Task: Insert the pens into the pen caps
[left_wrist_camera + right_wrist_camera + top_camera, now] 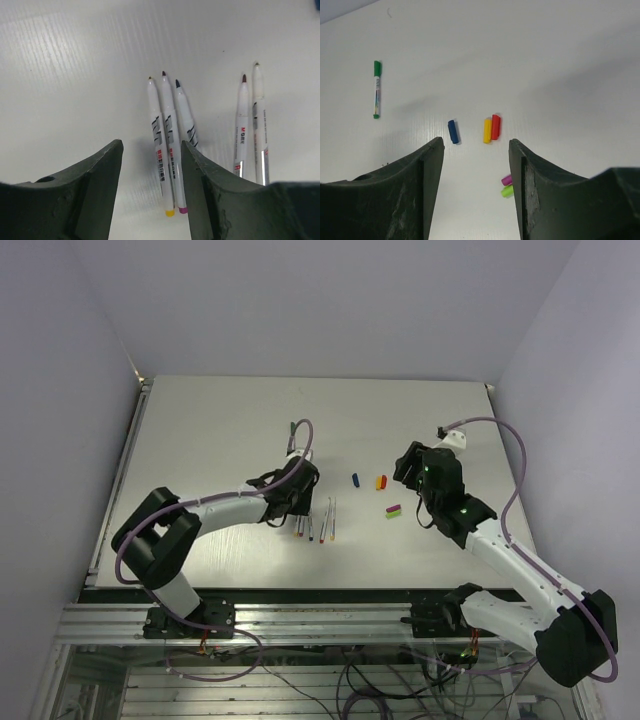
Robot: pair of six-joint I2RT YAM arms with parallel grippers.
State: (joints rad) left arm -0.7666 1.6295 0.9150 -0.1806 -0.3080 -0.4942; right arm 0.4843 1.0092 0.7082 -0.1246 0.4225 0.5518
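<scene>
Barrel print mostly too small to read. Only legible bit looks like "M&G", on the red-tipped pen (241,125).

Left gripper (151,145): jaws apart, holding nothing, framing a three-pen cluster (169,130) on the table (75,65). Can't tell if there's contact. The red-tipped pen and its neighbour pen (258,115) lie just right.

Right gripper (476,142): jaws apart, holding nothing.

Caps are loose on the table:
- blue cap (453,131) alone
- yellow cap (487,130) touching red cap (495,126)
- purple cap (506,179) touching green cap (507,190), by the right finger

A green-capped pen (376,90) lies well apart.
</scene>
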